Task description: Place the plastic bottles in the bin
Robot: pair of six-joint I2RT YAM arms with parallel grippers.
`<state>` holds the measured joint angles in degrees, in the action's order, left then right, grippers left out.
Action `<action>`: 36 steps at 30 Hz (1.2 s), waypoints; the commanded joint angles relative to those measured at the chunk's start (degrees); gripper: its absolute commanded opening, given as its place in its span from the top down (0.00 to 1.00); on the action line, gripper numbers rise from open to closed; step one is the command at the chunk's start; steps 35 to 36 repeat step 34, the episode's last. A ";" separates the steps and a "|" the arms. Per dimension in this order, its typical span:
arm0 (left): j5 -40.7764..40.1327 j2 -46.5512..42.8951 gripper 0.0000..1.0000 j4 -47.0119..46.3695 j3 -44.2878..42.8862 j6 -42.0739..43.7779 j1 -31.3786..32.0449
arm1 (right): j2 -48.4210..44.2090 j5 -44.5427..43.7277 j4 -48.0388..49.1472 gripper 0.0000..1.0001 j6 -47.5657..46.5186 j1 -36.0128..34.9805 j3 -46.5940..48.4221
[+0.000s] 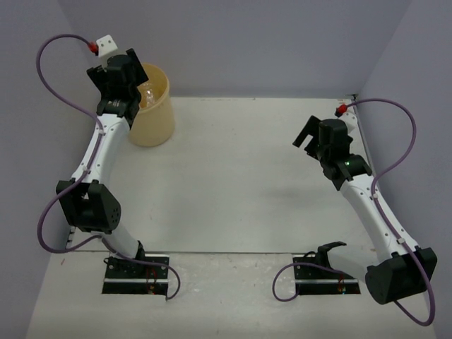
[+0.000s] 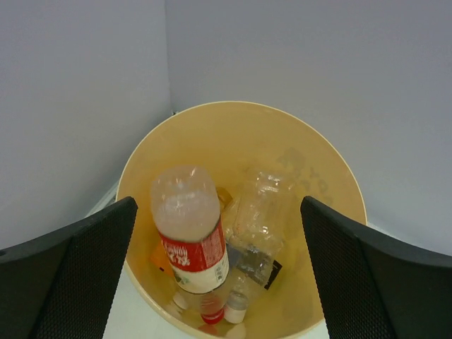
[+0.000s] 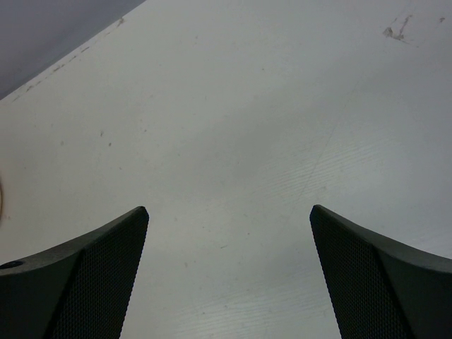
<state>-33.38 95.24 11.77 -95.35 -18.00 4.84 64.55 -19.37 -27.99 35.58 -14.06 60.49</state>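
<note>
My left claw [image 2: 217,205] hangs released over the mouth of the bin [image 2: 212,134], fingers spread wide and nothing between them. That is the pose I would expect just after a drop. It looks into the opening at a slant.

The plastic bottles are down in the bin. A red-white labelled bottle [image 2: 192,244] leans base-up at the centre left of the wrist frame, its red cap [image 2: 210,315] towards the bottom. A clear bottle [image 2: 261,205] lies against it on the right, with a dark label [image 2: 258,265] showing under that one. A sliver of orange [image 2: 157,256] peeks out at the left and a white cap [image 2: 236,308] sits low in the pile. I cannot count all six; they overlap too much.

In the overhead view the bin stands at the upper left of the frame, hard in the corner of the worktop [image 1: 247,176], where only the left arm reaches it comfortably.

The right claw [image 3: 229,209] is also released and empty, hovering at the right of the overhead frame above bare worktop, well apart from the bin. I find no bottle outside the bin in any view, so I judge the job done or very nearly so.
</note>
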 commanded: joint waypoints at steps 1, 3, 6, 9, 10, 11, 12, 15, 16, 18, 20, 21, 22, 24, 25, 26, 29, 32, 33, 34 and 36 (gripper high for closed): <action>2.70 -7.07 0.00 4.03 -4.62 -1.14 -0.50 | -2.31 0.12 0.30 0.01 -0.83 0.27 0.12; 3.30 -8.67 0.00 7.09 -4.24 -2.06 -0.53 | -2.83 0.24 0.30 0.01 -0.93 0.27 0.03; 3.25 -14.25 0.00 11.48 0.21 -3.65 -0.46 | -3.49 0.22 0.31 0.01 -1.20 0.27 -0.51; 2.73 -21.25 0.00 12.64 12.70 -7.81 -0.53 | -4.70 0.27 0.30 0.01 -1.28 0.27 -1.23; 2.58 -23.48 0.00 12.91 16.79 -9.05 -0.53 | -5.10 0.26 0.30 0.01 -1.31 0.27 -1.45; 2.74 -26.58 0.00 13.02 20.13 -10.18 -0.53 | -5.56 0.16 0.32 0.01 -1.38 0.27 -1.74; 3.03 -30.96 0.00 13.02 24.17 -12.94 -0.53 | -6.20 0.05 0.38 0.01 -1.55 0.27 -2.09; 4.64 -38.34 0.00 10.87 36.39 -17.00 -0.53 | -7.27 0.24 0.45 0.01 -1.93 0.27 -2.78; 4.72 -41.28 0.00 10.06 40.28 -17.68 -0.46 | -7.86 0.90 1.47 0.01 -2.15 0.27 -3.52; 5.00 -44.45 0.00 9.53 43.62 -18.53 -0.45 | -8.73 1.81 2.81 0.01 -2.16 0.27 -4.76; 3.56 -45.20 0.00 10.58 45.83 -19.36 -0.52 | -10.21 3.04 5.12 0.01 -1.95 0.34 -6.35; 3.00 -45.35 0.00 11.27 46.17 -19.49 -0.50 | -10.77 3.38 5.84 0.01 -1.89 0.35 -6.90; 2.63 -45.39 0.00 11.99 46.10 -19.45 -0.45 | -11.21 3.54 6.26 0.01 -1.82 0.35 -7.22; 2.62 -45.15 0.00 13.55 44.89 -19.53 -0.53 | -11.79 3.15 5.71 0.01 -0.93 0.27 -6.74; 2.69 -45.14 0.00 13.76 44.50 -19.47 -0.53 | -11.88 3.05 5.16 0.01 -0.17 0.27 -6.57; 2.67 -45.18 0.00 13.66 44.37 -19.44 -0.53 | -11.98 2.98 4.93 0.01 0.24 0.27 -6.49; 2.69 -45.10 0.00 13.05 44.44 -19.38 -0.51 | -12.17 1.69 4.81 0.01 1.13 0.27 -6.52; 3.27 -44.60 0.00 12.98 44.32 -19.22 -0.45 | -12.41 0.98 4.43 0.01 1.15 0.27 -6.49; 3.44 -44.47 0.00 12.99 44.31 -19.23 -0.47 | -12.60 0.99 4.67 0.01 0.97 0.27 -6.63; 3.50 -44.29 0.00 12.91 44.37 -19.35 -0.53 | -12.97 1.26 5.39 0.01 0.54 0.27 -6.98; 3.50 -44.29 0.00 12.91 44.37 -19.35 -0.53 | -12.97 1.26 5.39 0.01 0.54 0.27 -6.98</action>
